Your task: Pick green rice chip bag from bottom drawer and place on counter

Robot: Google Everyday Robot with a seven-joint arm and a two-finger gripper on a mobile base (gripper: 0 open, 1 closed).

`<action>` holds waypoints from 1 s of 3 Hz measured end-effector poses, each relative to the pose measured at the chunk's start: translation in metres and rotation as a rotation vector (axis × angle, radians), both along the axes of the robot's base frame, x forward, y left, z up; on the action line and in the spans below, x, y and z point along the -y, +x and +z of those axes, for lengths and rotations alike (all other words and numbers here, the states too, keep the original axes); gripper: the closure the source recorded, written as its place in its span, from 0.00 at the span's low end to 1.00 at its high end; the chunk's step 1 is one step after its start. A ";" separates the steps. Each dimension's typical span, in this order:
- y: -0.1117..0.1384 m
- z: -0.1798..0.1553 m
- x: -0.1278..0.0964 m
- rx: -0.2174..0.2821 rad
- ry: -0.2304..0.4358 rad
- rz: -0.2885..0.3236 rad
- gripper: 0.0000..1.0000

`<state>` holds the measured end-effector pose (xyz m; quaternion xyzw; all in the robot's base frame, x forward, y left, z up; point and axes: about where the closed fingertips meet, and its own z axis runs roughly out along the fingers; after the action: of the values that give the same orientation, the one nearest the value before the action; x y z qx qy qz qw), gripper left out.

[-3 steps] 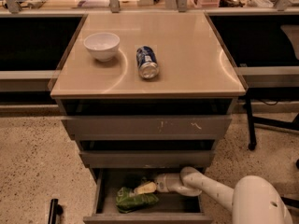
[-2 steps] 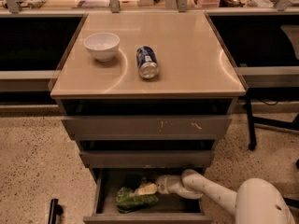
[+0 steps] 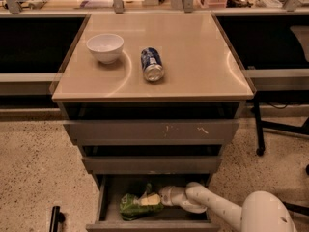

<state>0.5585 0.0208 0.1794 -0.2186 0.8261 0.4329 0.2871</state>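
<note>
I see gripper [image 3: 150, 200] inside bottom drawer [image 3: 145, 224]; behind jaws: white cylindrical wrist [image 3: 170, 195], white tubular arm [image 3: 217, 208], bulbous white shell [image 3: 268, 215].

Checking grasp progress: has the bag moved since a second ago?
No. The bag lies as before near the left wall of the drawer, not lifted; the gripper is at its right end.
</note>
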 end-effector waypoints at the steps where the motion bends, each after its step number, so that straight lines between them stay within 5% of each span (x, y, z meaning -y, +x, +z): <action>1: 0.001 -0.009 -0.008 0.005 0.017 -0.001 0.00; 3: 0.003 -0.018 -0.030 0.000 0.069 0.025 0.00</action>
<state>0.5613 0.0503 0.1612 -0.2187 0.8079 0.4646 0.2892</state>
